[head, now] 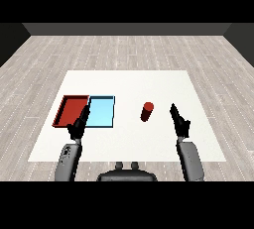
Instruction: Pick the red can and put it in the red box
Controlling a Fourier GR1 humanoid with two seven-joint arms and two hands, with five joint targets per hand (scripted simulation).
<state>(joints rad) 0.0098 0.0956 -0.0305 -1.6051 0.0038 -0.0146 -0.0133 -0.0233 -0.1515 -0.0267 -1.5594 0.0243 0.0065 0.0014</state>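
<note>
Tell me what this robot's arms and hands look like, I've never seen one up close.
Each arm ends in a rounded grey forearm, like a smooth sleeve, rising from the lower corners of the view. On each sits a slim black hand with fingers and a thumb: the left hand and the right hand. The left forearm shows a few small dark marks. No cables are visible.

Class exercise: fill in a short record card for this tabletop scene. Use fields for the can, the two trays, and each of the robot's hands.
can: red can, upright on the white table, right of both trays, held by no hand
red tray: leftmost, nothing in it
light blue tray: beside the red tray, on its right
left hand: open, at the trays' near edge
right hand: open, right of the can, apart from it
</note>
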